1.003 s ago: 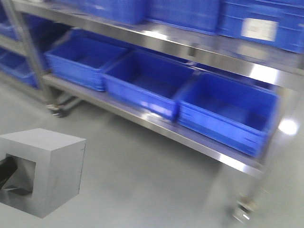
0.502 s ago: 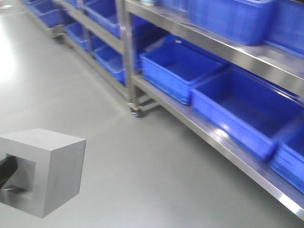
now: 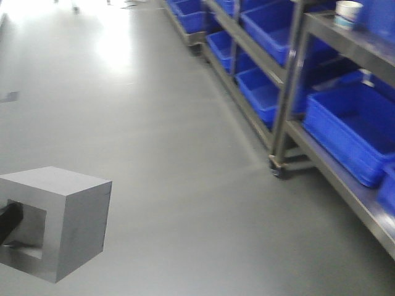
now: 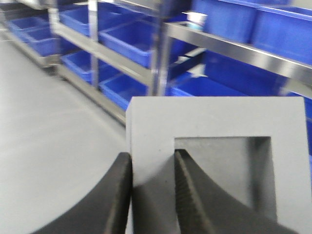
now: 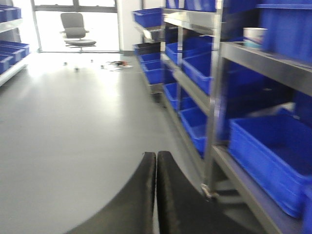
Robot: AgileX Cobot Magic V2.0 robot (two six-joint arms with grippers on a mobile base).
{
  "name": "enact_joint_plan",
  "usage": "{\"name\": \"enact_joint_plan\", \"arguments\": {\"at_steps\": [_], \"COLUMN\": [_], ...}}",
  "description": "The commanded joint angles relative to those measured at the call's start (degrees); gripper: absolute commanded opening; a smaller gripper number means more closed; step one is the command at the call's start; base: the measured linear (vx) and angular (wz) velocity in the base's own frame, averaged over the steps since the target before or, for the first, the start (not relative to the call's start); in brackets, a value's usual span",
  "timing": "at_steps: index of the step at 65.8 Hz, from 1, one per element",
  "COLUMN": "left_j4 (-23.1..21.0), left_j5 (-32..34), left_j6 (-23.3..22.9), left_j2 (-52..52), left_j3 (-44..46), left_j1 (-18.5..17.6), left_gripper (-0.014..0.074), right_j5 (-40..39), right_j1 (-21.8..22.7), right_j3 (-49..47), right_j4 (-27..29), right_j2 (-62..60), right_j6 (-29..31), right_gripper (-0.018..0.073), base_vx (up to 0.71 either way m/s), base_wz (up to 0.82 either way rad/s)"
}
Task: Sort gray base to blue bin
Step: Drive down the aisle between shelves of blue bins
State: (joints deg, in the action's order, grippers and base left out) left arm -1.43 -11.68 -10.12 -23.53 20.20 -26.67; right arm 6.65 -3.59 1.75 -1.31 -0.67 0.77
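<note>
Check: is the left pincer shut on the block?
Shut: the left pincer clamps a wall of the gray block, one finger outside, one in its recess.

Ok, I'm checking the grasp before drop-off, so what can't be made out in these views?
- Left wrist view: the left gripper pinches a wall of the gray base; the lower edge crops the base's bottom.
- Front view: the left edge cuts off the base's gripped side.
- Front view: the blue bins are blurred and alike; target unclear.
- Right wrist view: print on the white cup is too blurred.
</note>
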Motion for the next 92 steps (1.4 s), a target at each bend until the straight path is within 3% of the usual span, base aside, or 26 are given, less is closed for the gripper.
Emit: {"name": "enact_joint_plan", "arguments": {"at_steps": [1,32,92], "left_j4": [-0.3,-0.3,-0.3], "left_j5": [6.3,6.3,6.3], "left_j6": [-0.4,-0.4,-0.4], "left_j2": [-0.2,-0.2,-0.2], "left_j3": [1.7,1.7,1.7], "left_j1": [-0.4,-0.3,-0.3], "left_gripper": [-0.0006,-0.0006,-0.0006], "right_j5": [-4.4,-4.4,-4.4], "right_j1": [0.0,0.0,0.0], "right_j3": [0.8,0.8,0.8], "right_j4": [-0.6,-0.6,-0.6], "right_j2": [-0.7,-0.7,-0.7], "right_j6": [0.3,0.3,0.3], "right_gripper": [-0.0009,-0.0009,-0.0009], "base_vx": [0.26,0.28,0.38], "base_wz": [0.76,0.5,0.03]}}
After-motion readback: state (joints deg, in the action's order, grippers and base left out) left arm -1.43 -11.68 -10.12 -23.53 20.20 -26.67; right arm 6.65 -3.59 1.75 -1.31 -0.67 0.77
